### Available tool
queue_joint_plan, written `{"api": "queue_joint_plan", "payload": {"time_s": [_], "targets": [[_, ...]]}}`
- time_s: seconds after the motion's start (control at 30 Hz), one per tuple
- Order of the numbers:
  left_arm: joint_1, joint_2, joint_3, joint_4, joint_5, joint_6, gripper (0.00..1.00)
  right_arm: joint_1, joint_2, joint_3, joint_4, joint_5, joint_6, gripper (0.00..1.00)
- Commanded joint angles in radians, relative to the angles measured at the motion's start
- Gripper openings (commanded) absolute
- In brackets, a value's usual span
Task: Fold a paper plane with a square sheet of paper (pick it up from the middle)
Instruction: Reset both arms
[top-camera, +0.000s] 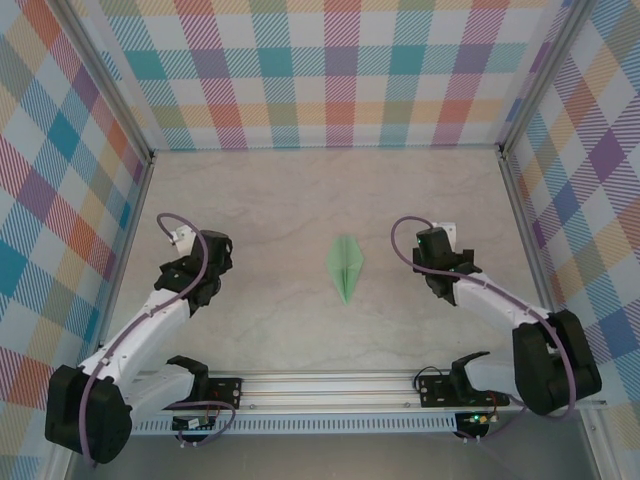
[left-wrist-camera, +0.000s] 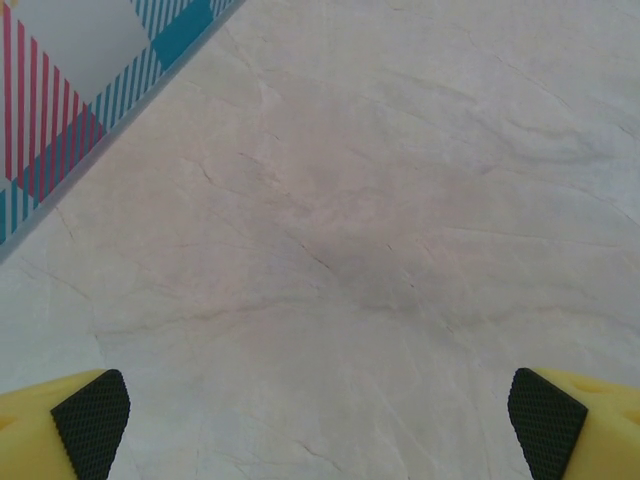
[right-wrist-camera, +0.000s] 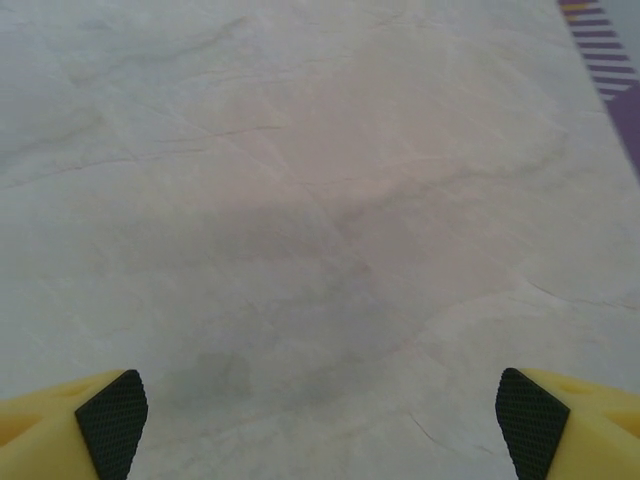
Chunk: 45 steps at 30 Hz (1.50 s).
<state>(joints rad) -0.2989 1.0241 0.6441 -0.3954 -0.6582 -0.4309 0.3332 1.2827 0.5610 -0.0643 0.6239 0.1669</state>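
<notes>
The paper plane (top-camera: 346, 266) is a small pale mint-green folded dart lying flat on the marble table, near its middle, with its sharp tip toward the arms. My left gripper (top-camera: 197, 262) hangs well to its left, apart from it. In the left wrist view my left gripper (left-wrist-camera: 320, 425) is open, its black pads (left-wrist-camera: 92, 420) far apart over bare marble. To the plane's right sits my right gripper (top-camera: 438, 262), also apart from it. The right wrist view has my right gripper (right-wrist-camera: 322, 425) open, with only tabletop between its pads (right-wrist-camera: 530, 420).
Checked walls (top-camera: 320, 70) close the table in at the back and both sides. A metal rail (top-camera: 330, 385) runs along the near edge between the arm bases. A strip of the left wall (left-wrist-camera: 90, 80) shows at the top left of the left wrist view.
</notes>
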Motion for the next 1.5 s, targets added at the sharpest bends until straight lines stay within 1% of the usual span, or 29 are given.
{"api": "queue_joint_plan", "payload": {"time_s": [0.0, 0.07, 0.17, 0.2, 0.27, 0.3, 0.33, 0.37, 0.4, 0.5, 0.57, 0.63, 0.67, 0.7, 0.73, 0.77, 0.8, 0.83, 0.87, 1.07, 1.17, 1.3, 1.37, 1.43, 1.47], "targets": [[0.043, -0.006, -0.053, 0.157, 0.024, 0.095, 1.0, -0.037, 0.093, -0.004, 0.272, -0.116, -0.119, 0.92], [0.057, -0.005, -0.088, 0.235, 0.015, 0.118, 1.0, -0.051, 0.147, 0.011, 0.356, -0.145, -0.175, 0.92], [0.07, 0.022, -0.111, 0.321, 0.014, 0.148, 1.0, -0.083, 0.196, 0.004, 0.522, -0.243, -0.235, 0.92], [0.072, 0.036, -0.117, 0.349, 0.018, 0.17, 1.0, -0.098, 0.206, 0.008, 0.539, -0.309, -0.256, 0.91], [0.073, 0.057, -0.129, 0.394, 0.032, 0.205, 1.0, -0.121, 0.214, 0.003, 0.563, -0.368, -0.304, 0.9], [0.073, 0.066, -0.141, 0.422, 0.04, 0.221, 1.0, -0.132, 0.209, -0.029, 0.623, -0.395, -0.318, 0.89], [0.074, 0.07, -0.153, 0.445, 0.041, 0.231, 1.0, -0.14, 0.209, -0.058, 0.685, -0.401, -0.317, 0.9], [0.076, 0.074, -0.165, 0.468, 0.044, 0.239, 1.0, -0.157, 0.195, -0.073, 0.703, -0.413, -0.298, 0.9], [0.076, 0.076, -0.175, 0.483, 0.046, 0.246, 1.0, -0.176, 0.184, -0.098, 0.745, -0.45, -0.289, 0.9], [0.082, 0.073, -0.206, 0.531, 0.064, 0.277, 1.0, -0.221, 0.174, -0.119, 0.769, -0.528, -0.273, 0.9], [0.088, 0.077, -0.216, 0.558, 0.067, 0.286, 1.0, -0.248, 0.179, -0.112, 0.759, -0.577, -0.229, 0.9], [0.095, 0.093, -0.224, 0.599, 0.091, 0.294, 1.0, -0.282, 0.188, -0.135, 0.803, -0.636, -0.21, 0.9], [0.096, 0.111, -0.22, 0.611, 0.109, 0.309, 1.0, -0.3, 0.218, -0.16, 0.861, -0.669, -0.201, 0.91], [0.097, 0.126, -0.21, 0.61, 0.115, 0.318, 1.0, -0.304, 0.26, -0.177, 0.962, -0.645, -0.189, 0.91], [0.098, 0.142, -0.202, 0.614, 0.117, 0.323, 1.0, -0.304, 0.243, -0.163, 0.909, -0.642, -0.187, 0.91], [0.097, 0.155, -0.197, 0.616, 0.12, 0.326, 1.0, -0.307, 0.244, -0.159, 0.893, -0.647, -0.187, 0.91], [0.098, 0.164, -0.194, 0.62, 0.123, 0.329, 1.0, -0.307, 0.246, -0.157, 0.892, -0.622, -0.174, 0.92], [0.098, 0.172, -0.197, 0.634, 0.122, 0.335, 1.0, -0.313, 0.247, -0.145, 0.868, -0.622, -0.162, 0.97], [0.098, 0.182, -0.201, 0.657, 0.121, 0.343, 1.0, -0.321, 0.248, -0.143, 0.873, -0.628, -0.158, 1.0], [0.106, 0.268, -0.202, 0.79, 0.194, 0.413, 1.0, -0.321, 0.247, -0.144, 0.868, -0.629, -0.157, 1.0], [0.109, 0.327, -0.215, 0.931, 0.225, 0.439, 1.0, -0.321, 0.247, -0.146, 0.871, -0.628, -0.158, 1.0], [0.11, 0.398, -0.186, 0.995, 0.28, 0.461, 1.0, -0.322, 0.247, -0.144, 0.869, -0.628, -0.158, 1.0], [0.11, 0.432, -0.171, 1.022, 0.322, 0.496, 1.0, -0.321, 0.247, -0.144, 0.868, -0.63, -0.158, 1.0], [0.115, 0.499, -0.184, 1.121, 0.32, 0.509, 1.0, -0.322, 0.247, -0.144, 0.87, -0.63, -0.157, 1.0], [0.117, 0.503, -0.175, 1.11, 0.315, 0.504, 1.0, -0.321, 0.247, -0.144, 0.87, -0.63, -0.158, 1.0]]}}
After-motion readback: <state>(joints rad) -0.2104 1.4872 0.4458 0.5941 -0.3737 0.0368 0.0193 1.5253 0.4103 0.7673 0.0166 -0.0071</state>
